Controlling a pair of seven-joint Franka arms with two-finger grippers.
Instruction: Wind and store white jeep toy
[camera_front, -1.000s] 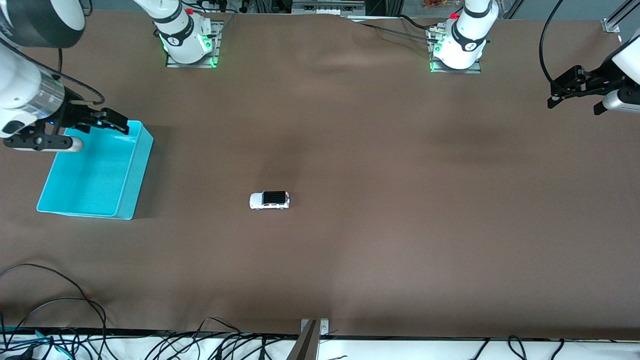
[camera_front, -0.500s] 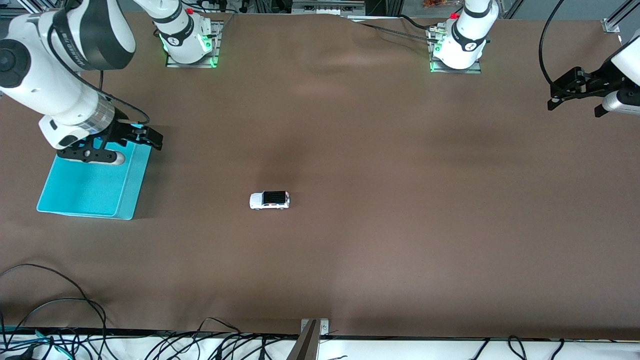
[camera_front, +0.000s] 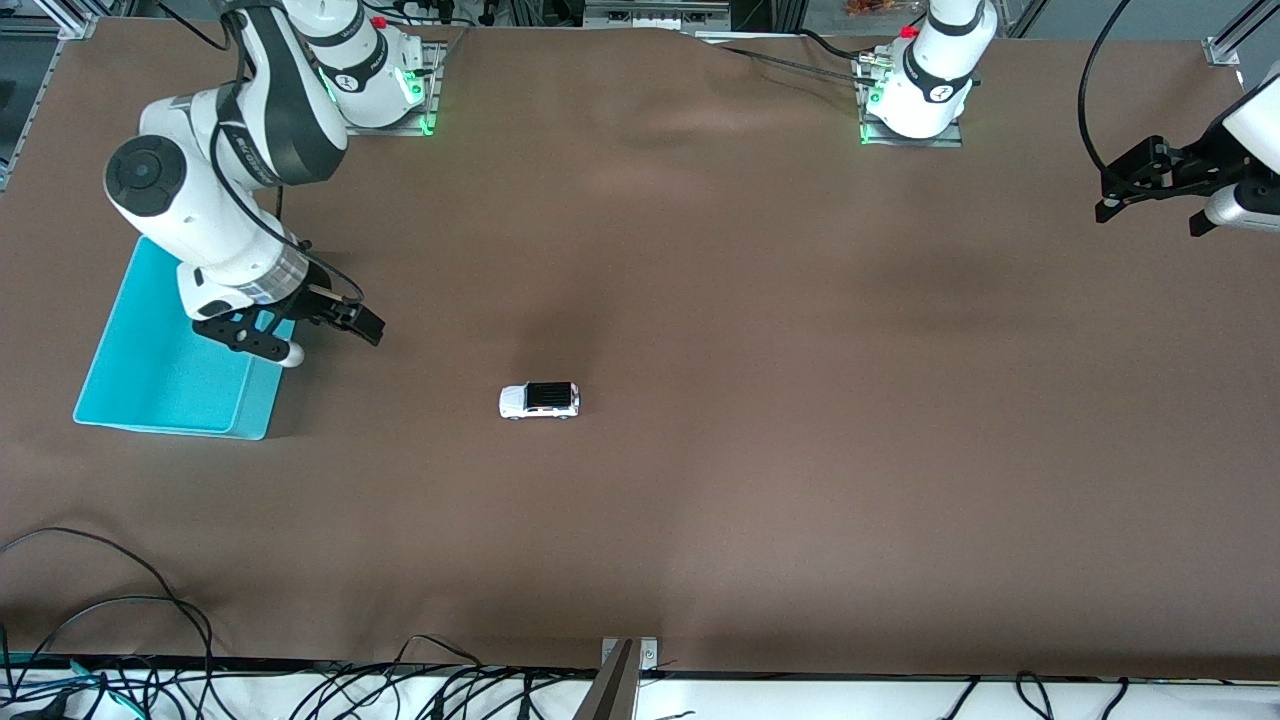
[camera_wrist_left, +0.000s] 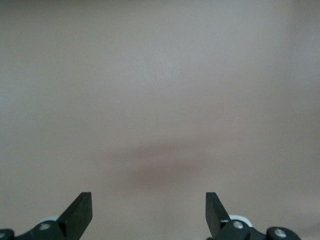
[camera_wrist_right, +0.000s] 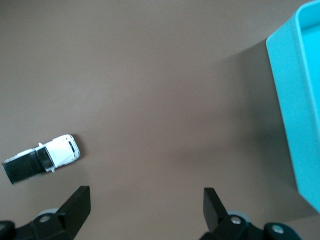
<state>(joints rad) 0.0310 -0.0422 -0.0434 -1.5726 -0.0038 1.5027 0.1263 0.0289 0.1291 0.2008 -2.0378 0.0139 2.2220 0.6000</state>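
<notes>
The left wrist view shows bare brown counter (camera_wrist_left: 160, 75) across nearly the whole frame, smooth and even in tone. A soft, darker shadow patch lies a little below the centre of the frame. At the bottom edge the left gripper (camera_wrist_left: 149, 215) enters the picture: its two black jaws stand wide apart, one at the lower left and one at the lower right, with open counter between them. Nothing is held between them, and neither touches the counter.
</notes>
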